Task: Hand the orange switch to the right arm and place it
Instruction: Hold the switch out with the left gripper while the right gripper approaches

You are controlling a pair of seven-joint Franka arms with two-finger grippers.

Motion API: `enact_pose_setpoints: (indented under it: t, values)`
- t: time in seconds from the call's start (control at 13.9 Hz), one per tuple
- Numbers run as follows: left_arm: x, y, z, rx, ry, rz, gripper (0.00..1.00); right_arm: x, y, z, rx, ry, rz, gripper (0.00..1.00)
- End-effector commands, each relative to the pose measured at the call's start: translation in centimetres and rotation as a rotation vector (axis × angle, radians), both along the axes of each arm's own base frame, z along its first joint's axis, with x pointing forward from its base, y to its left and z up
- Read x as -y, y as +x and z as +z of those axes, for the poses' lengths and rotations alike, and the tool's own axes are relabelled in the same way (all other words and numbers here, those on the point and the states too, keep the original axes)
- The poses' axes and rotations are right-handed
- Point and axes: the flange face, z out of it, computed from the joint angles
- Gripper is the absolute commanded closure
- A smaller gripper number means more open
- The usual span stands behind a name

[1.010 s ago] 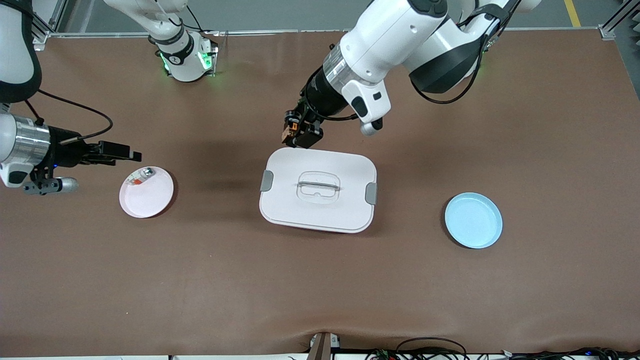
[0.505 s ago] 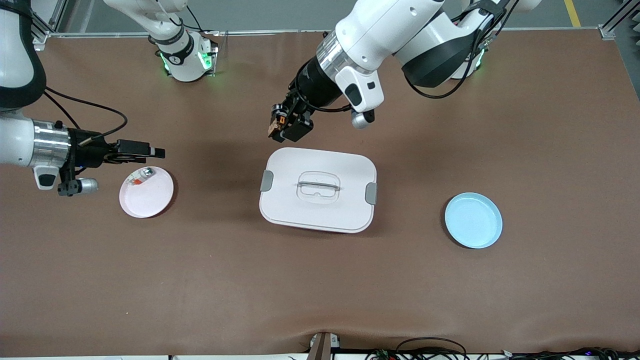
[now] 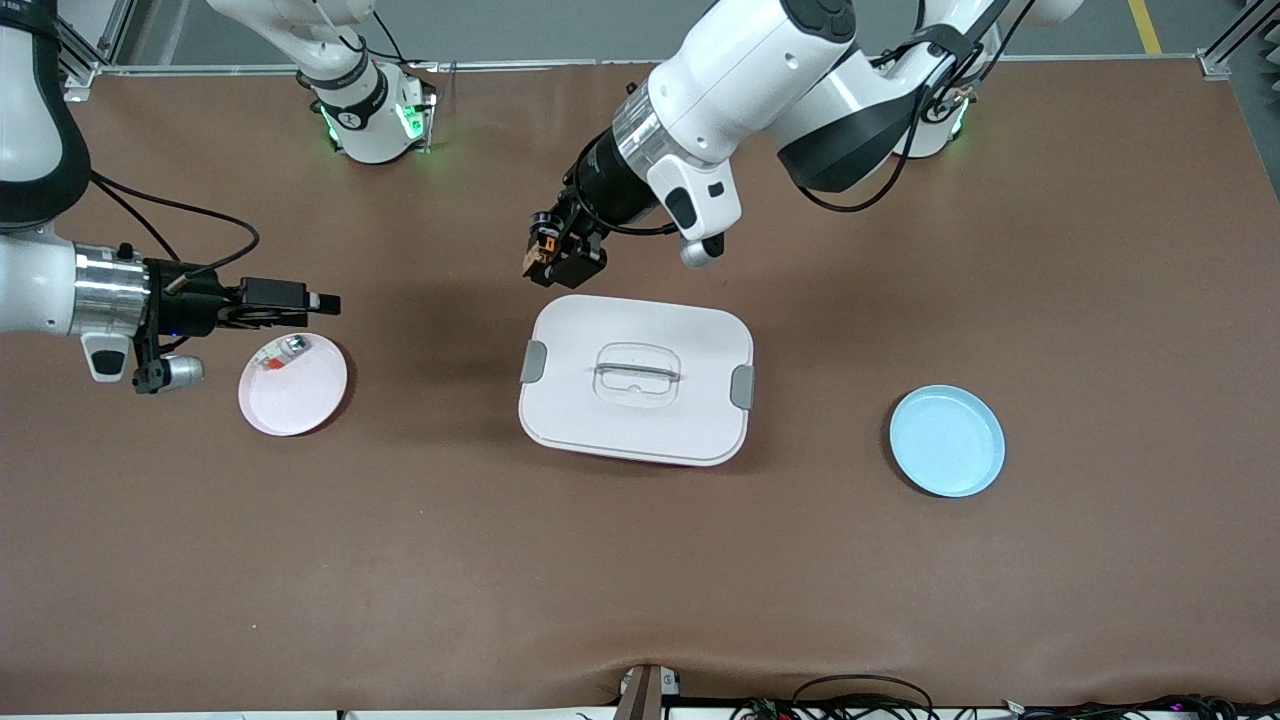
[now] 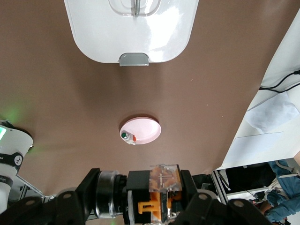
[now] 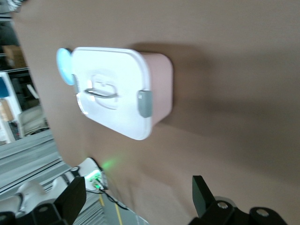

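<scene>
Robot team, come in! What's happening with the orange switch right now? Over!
Left gripper shut on orange switch, in the air near the lidded box. Right gripper open, above pink plate. Nothing between them.

A brown counter [image 3: 640,560] fills the front view, its covering slightly rippled at the near edge, where dark cables [image 3: 860,700] lie. A grey floor [image 3: 560,30] with a yellow line [image 3: 1145,25] shows above, framed by what look like aluminium rails [image 3: 1225,45].
</scene>
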Motion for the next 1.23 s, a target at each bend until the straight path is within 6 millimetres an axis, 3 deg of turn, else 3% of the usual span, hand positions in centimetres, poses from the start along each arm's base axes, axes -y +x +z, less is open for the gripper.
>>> enact_pose_setpoints:
  t: [0.0, 0.14, 0.29, 0.65, 0.87, 1.01, 1.15]
  values:
    - [0.8, -0.2, -0.2, -0.012, -0.022, 0.0, 0.65, -3.5, -0.5, 1.6, 0.066, 0.083, -0.002, 0.0]
    - [1.3, -0.7, -0.3, -0.012, -0.017, -0.009, 0.65, -6.6, -0.4, 2.9, 0.103, 0.169, -0.021, 0.0]
    - [1.2, -0.7, -0.3, -0.007, -0.016, -0.01, 0.65, -8.5, -0.8, 4.9, 0.157, 0.188, -0.028, 0.0]
    - [1.1, -0.7, -0.1, -0.009, -0.018, -0.007, 0.65, -9.0, -2.5, 8.4, 0.197, 0.214, -0.031, 0.0]
    - [1.1, -0.7, -0.1, -0.01, -0.018, -0.007, 0.65, -9.1, -4.4, 8.9, 0.18, 0.24, -0.059, 0.0]
    - [1.1, -0.7, -0.1, -0.011, -0.018, -0.005, 0.65, -10.6, -5.6, 8.8, 0.198, 0.23, -0.066, 0.0]
    - [1.1, -0.7, -0.1, -0.011, -0.018, -0.005, 0.65, -13.6, -6.6, 8.7, 0.186, 0.214, -0.113, 0.0]
